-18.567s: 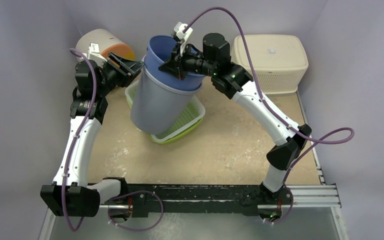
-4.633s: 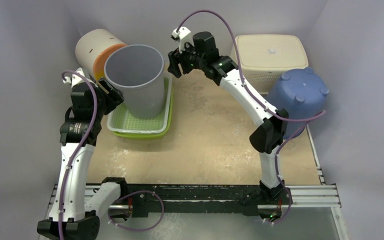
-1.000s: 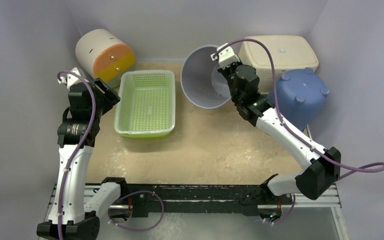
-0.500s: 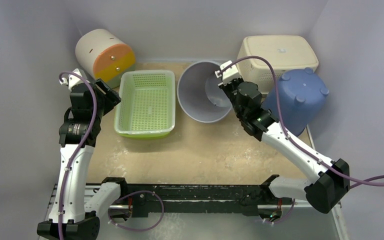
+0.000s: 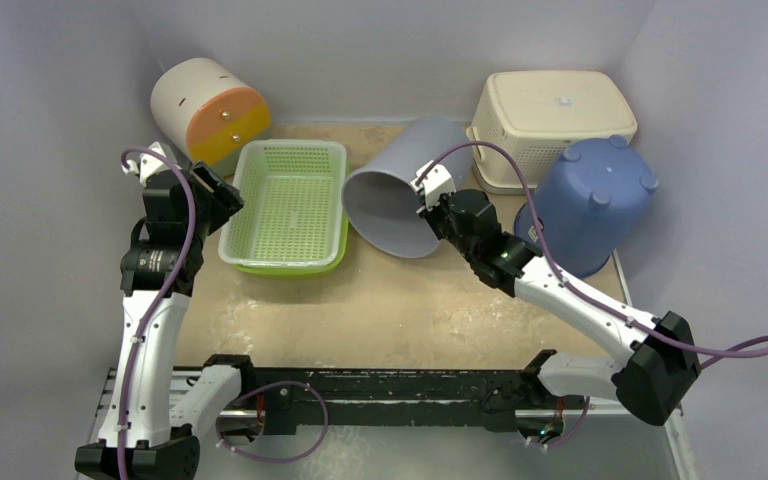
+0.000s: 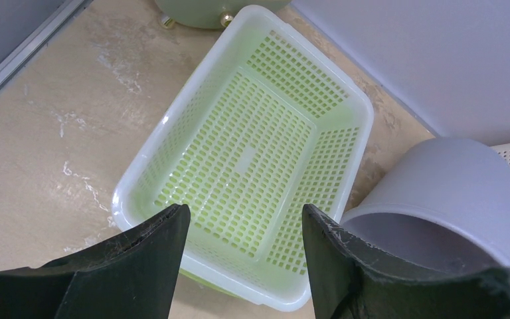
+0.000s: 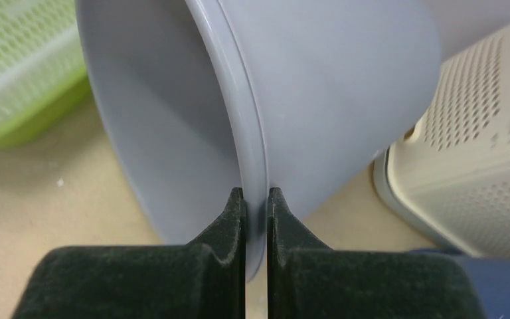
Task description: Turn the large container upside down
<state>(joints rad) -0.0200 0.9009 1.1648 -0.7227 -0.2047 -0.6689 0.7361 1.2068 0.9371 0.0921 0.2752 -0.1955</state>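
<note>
The large grey container (image 5: 400, 190) is tipped on its side in mid-table, its mouth facing the near left and its base pointing to the back right. My right gripper (image 5: 428, 206) is shut on its rim at the near right side. In the right wrist view the two fingers pinch the rim (image 7: 255, 196), with the container (image 7: 332, 86) rising above them. My left gripper (image 5: 222, 195) is open and empty, held above the left side of the green basket (image 5: 290, 148). The left wrist view shows the gripper (image 6: 246, 219) over the basket (image 6: 166, 126), with the grey container (image 6: 451, 186) at the right.
A blue bucket (image 5: 590, 205) stands upside down at the right, just behind my right arm. A cream lidded basket (image 5: 550, 110) sits at the back right and also shows in the right wrist view (image 7: 478, 146). A white and orange cylinder (image 5: 205, 105) lies at the back left.
The grey container has tipped from mouth-up to lying over, its mouth now facing the near left. My right gripper has moved nearer and to the right with the rim. The left arm has moved nearer and lower.
</note>
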